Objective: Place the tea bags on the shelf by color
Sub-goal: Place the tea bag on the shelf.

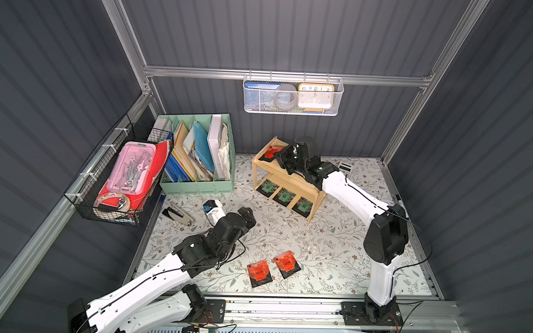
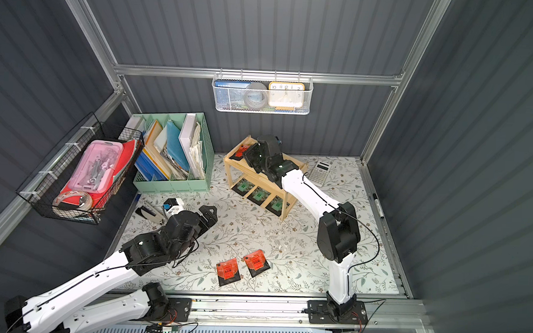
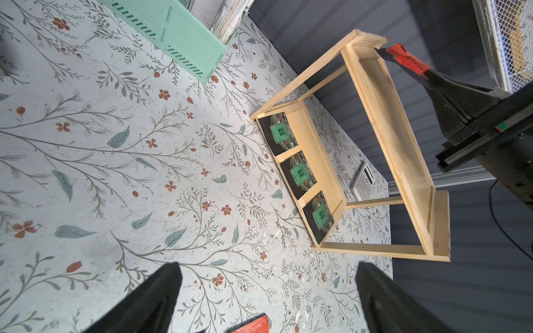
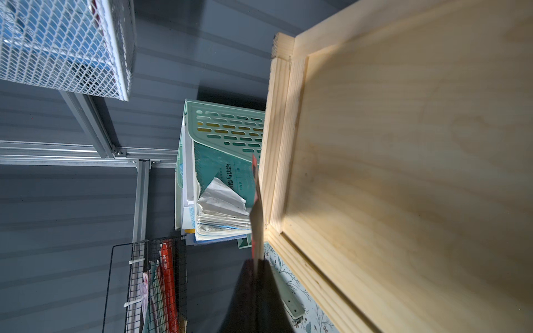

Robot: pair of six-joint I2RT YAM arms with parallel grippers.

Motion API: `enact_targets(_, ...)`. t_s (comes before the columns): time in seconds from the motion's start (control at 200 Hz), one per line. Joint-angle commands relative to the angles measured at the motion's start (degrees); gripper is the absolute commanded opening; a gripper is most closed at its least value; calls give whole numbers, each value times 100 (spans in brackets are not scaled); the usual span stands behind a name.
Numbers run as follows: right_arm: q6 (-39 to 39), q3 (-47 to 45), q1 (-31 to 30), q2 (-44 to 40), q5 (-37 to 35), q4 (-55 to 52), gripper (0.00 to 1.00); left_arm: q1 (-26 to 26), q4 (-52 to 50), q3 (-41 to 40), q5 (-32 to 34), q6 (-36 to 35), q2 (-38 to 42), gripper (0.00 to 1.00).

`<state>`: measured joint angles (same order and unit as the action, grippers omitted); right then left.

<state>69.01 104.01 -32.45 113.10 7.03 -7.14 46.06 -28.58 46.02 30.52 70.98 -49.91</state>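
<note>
Right claw (image 3: 429, 75) pinching red tea bag (image 3: 402, 56) at shelf (image 3: 398, 150) top-tier end. Reds go up bc 3 green tea bags (image 1: 284, 195) fill lower tier. Left claw (image 3: 268, 271) spread over bench (image 1: 332, 253) nr 2 loose reds (image 1: 259, 272), prob next pick.

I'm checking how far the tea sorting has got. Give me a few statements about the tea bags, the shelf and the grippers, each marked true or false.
1. Three green-label tea bags lie side by side on the lower tier of the shelf. True.
2. The right gripper is open and empty. False: it is shut on a red-label tea bag at the end of the upper tier.
3. Two loose red-label tea bags lie on the floral table mat. True.
4. The left gripper grips a tea bag. False: it is open and holds nothing.
</note>
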Motion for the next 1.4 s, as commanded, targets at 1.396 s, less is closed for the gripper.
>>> enact_targets(1.396,69,478,78,91,-137,-899,37,-45,-303,-67,288,307,284,100)
